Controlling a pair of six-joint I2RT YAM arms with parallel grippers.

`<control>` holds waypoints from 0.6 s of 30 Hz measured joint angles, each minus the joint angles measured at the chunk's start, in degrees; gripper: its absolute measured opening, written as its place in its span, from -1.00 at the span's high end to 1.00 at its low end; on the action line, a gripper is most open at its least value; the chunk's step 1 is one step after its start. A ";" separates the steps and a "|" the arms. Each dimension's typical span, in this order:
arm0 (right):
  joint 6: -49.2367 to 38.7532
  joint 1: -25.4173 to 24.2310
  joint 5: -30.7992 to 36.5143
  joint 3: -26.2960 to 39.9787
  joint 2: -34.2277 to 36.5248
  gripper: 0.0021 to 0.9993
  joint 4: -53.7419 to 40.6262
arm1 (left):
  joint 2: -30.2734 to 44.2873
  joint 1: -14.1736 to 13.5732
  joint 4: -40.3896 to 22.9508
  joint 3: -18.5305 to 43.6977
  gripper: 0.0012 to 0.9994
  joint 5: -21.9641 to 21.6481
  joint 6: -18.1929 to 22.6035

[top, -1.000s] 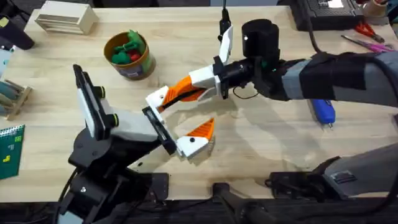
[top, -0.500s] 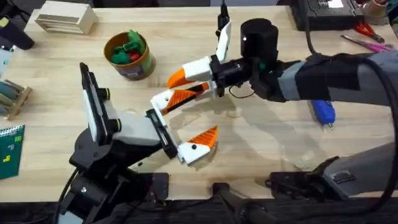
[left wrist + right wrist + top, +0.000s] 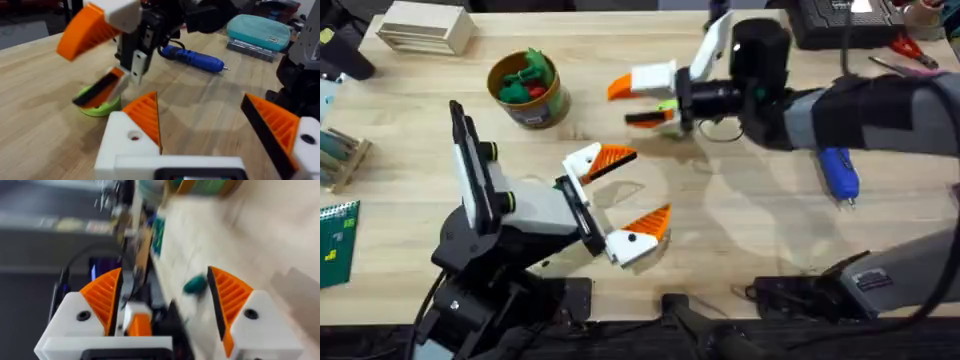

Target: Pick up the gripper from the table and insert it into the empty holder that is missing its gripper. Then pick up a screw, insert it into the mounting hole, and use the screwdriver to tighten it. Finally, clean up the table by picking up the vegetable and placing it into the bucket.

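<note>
My left gripper [image 3: 650,180] rests open near the table's front. The orange gripper wedge [image 3: 616,156] sits on its far white holder block [image 3: 582,160]. That block's mounting hole [image 3: 134,136] faces the left wrist camera. My right gripper [image 3: 638,103] hangs open behind it, rolled with one finger above the other and nothing between the pads. The blue screwdriver [image 3: 840,180] lies at the right. The tan bucket [image 3: 525,90] stands at the back left with leafy toys inside. A blurred dark green shape [image 3: 195,285] may be the vegetable. The screw is out of view.
A lime-green ring [image 3: 97,109] lies on the table under the right gripper's lower finger. A wooden box [image 3: 425,28] sits at the back left, scissors [image 3: 910,48] at the back right, and a teal pouch [image 3: 260,31] beyond the screwdriver.
The right gripper has pulled back and to the right, away from the left arm's far finger, leaving the orange wedge on that finger. The left arm has barely moved.
</note>
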 joint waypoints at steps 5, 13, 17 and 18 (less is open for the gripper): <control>-5.42 -5.38 4.69 6.19 0.09 -0.83 -7.38 | 0.00 0.00 0.00 0.00 -0.97 0.13 0.02; -23.14 -6.64 17.23 23.16 0.09 -0.83 -45.09 | -0.01 0.00 0.00 0.00 -0.97 0.17 0.02; -39.24 -1.10 35.13 33.39 0.08 -0.84 -67.35 | 0.00 0.00 0.00 0.00 -0.97 0.17 0.02; -41.89 0.56 39.13 34.10 0.07 -0.84 -69.71 | 0.00 0.00 0.00 0.00 -0.97 0.17 0.02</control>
